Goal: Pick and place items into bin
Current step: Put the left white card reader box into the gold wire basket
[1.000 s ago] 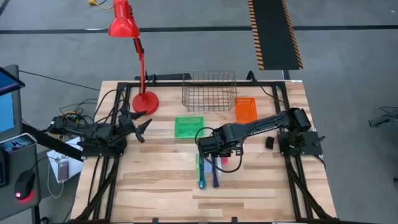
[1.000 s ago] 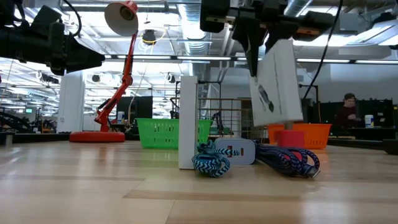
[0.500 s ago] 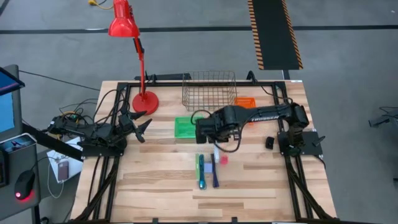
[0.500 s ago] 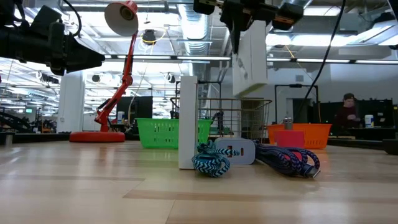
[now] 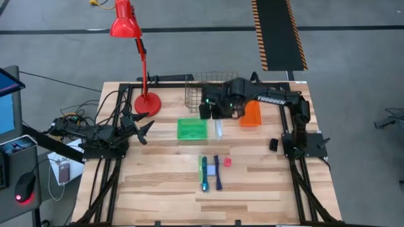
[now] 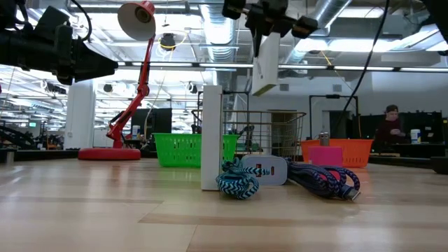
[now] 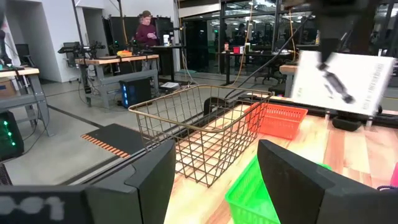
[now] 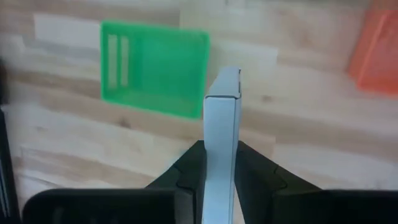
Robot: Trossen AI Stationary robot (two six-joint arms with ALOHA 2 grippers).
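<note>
Two fingers of the right claw point(image 8: 219, 163) pinch the white packet point(image 8: 221, 130) edge-on, high above the table between the green basket point(image 5: 192, 129) and the wire basket point(image 5: 211, 92) near the far edge; tilted, it could catch the wire rim; the left claw point(image 5: 144, 129) waits, spread, at the left edge.

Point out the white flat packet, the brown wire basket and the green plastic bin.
white flat packet point(image 8: 221, 155), right wrist view, narrow edge.
brown wire basket point(image 7: 186, 134), left wrist view, side mesh.
green plastic bin point(image 5: 191, 130), high view, floor.
</note>
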